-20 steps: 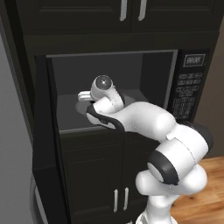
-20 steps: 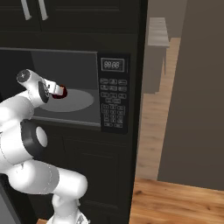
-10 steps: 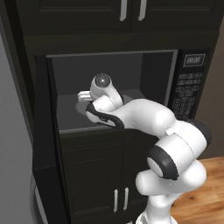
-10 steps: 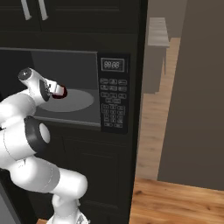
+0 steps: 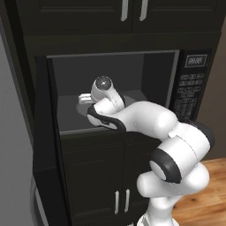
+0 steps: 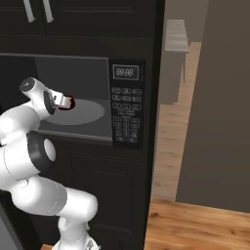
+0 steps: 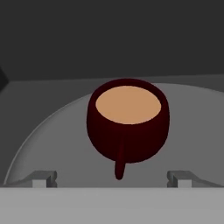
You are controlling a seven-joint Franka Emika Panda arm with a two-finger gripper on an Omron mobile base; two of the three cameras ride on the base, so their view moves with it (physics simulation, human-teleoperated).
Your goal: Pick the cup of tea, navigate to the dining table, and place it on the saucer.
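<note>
Inside the open microwave (image 5: 114,90), on its round turntable (image 7: 52,131): cup of tea (image 7: 127,124), upright, handle toward 6 o'clock in hand view. Claw (image 7: 111,178) spread wide, tips either side, not touching. Keypad (image 6: 126,117) plain from right base view.

We see an open microwave (image 5: 114,95) built into dark cabinetry. Inside it lies a round grey turntable (image 6: 80,112), resting on the microwave's floor. To the right of the microwave's cavity sits its keypad (image 6: 127,112), with a small display (image 6: 125,72) above the buttons. Above the microwave are cabinet doors with pale handles (image 5: 132,9); below it, two more handles (image 5: 122,201). Right of the microwave, a wooden floor (image 6: 195,222) shows.
</note>
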